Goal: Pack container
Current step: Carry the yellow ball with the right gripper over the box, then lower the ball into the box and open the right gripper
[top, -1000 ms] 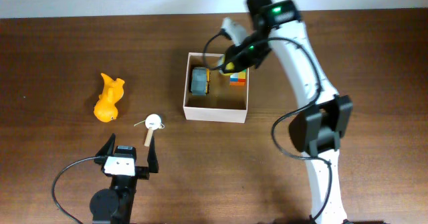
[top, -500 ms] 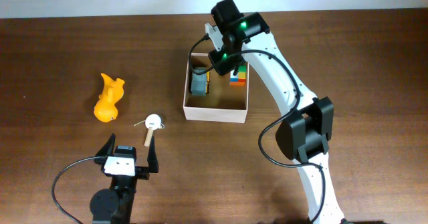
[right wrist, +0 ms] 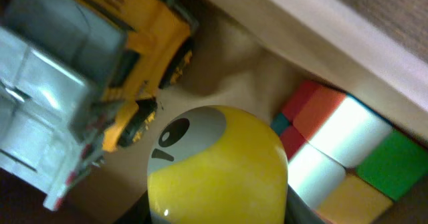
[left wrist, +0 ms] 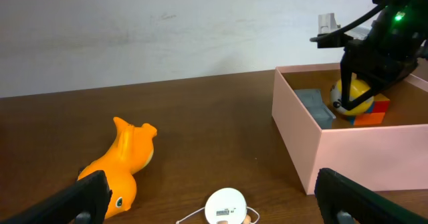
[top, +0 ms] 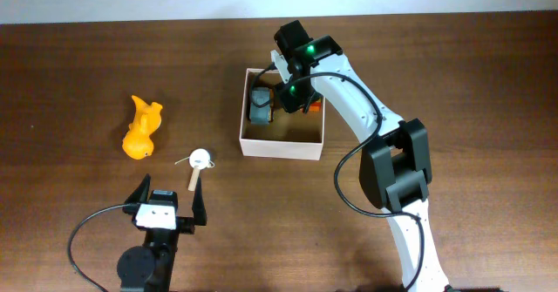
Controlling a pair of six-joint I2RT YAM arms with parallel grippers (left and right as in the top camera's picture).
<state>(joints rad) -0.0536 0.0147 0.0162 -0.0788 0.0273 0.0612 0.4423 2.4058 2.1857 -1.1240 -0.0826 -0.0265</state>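
Dark brown wooden table (top: 87,65), backed by a plain white wall (left wrist: 134,30). On the far centre of the table sits the container (top: 281,146), square and open-topped. My right gripper (top: 292,96) reaches down into it, jaws partly closed on a yellow ball (right wrist: 217,164) between a toy truck (right wrist: 73,97) and a coloured block (right wrist: 341,164). My left gripper (top: 170,194) rests at the near edge — jaws fully apart, holding nothing. An orange toy (top: 142,128) lies on bare wood — well apart from the container.
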